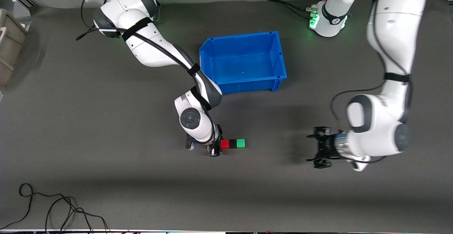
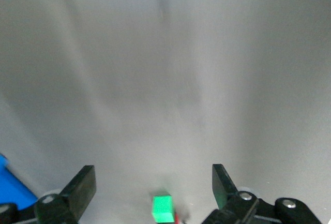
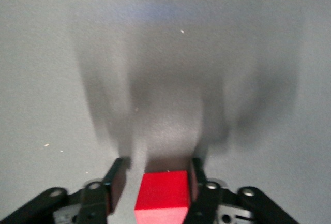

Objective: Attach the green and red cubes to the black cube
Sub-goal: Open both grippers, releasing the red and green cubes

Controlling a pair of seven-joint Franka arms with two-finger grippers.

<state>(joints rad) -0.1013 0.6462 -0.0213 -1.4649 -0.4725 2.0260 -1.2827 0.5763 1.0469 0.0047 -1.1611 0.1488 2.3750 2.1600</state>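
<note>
The red cube [image 1: 224,143], the black cube [image 1: 232,143] and the green cube [image 1: 240,143] lie side by side in one touching row on the dark table, the black one in the middle. My right gripper [image 1: 216,144] is low at the red end of the row. In the right wrist view the red cube [image 3: 161,190] sits between its fingers [image 3: 158,169]: one finger touches it, the other stands a small gap off. My left gripper [image 1: 315,147] is open and empty, off the green end. Its wrist view shows the green cube [image 2: 162,208] ahead of the wide-open gripper [image 2: 153,182]. The black cube is hidden in both wrist views.
A blue bin [image 1: 244,61] stands farther from the front camera than the cube row, with nothing in it. A grey crate [image 1: 9,46] sits at the right arm's end of the table. Loose black cables [image 1: 53,209] lie near the front edge.
</note>
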